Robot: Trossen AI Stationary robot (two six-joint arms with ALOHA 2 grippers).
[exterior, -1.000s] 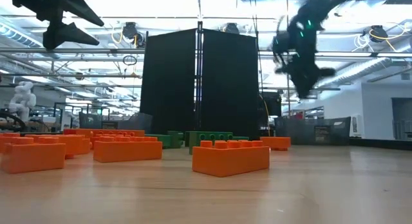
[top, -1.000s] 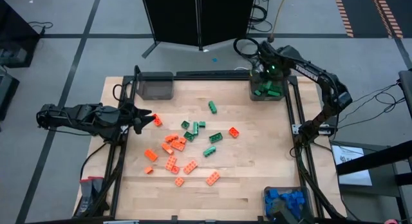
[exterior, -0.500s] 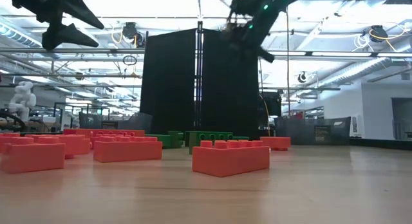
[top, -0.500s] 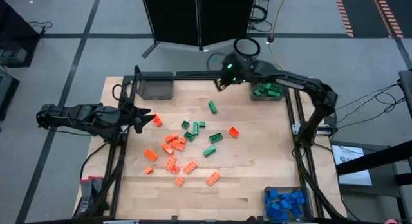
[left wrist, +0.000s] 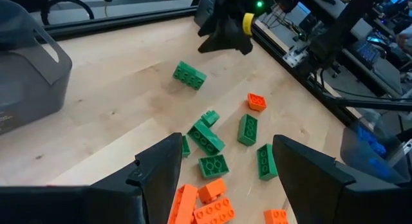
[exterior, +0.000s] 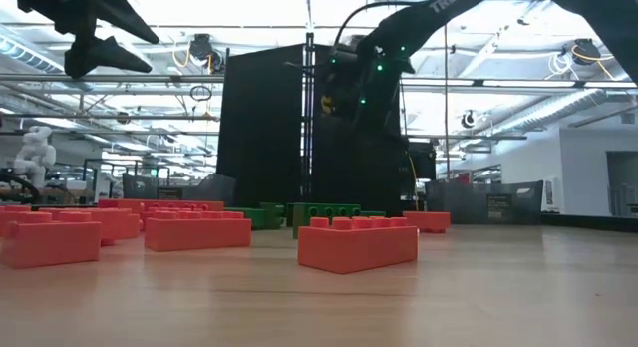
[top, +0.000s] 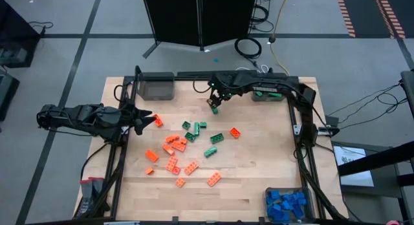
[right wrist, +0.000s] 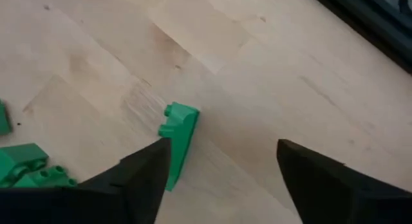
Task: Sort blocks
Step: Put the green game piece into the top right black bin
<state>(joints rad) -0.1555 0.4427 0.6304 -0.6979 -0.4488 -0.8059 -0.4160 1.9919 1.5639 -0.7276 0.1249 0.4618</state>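
Observation:
Orange and green blocks [top: 187,144] lie scattered on the middle of the wooden table. One green block [right wrist: 179,137] lies alone nearer the far edge, also seen in the left wrist view [left wrist: 189,74]. My right gripper [right wrist: 222,179] hangs open just above it, pointing steeply down, touching nothing; it shows in the high view [top: 214,104] reaching in from the far right. My left gripper [top: 139,118] waits open and raised at the table's left edge, its fingers [left wrist: 161,176] pointing toward the pile.
A grey bin [top: 155,86] stands at the far left corner. A bin with green blocks [top: 268,92] is at the far right, and a bin with blue blocks [top: 288,202] at the near right. Black frame rails [top: 294,121] run along the table's sides.
My right gripper has swung from above the far-right bin of green blocks toward the table's left along the far edge, sinking and tipping downward, and now hangs over the lone green block. The blocks on the table have stayed put.

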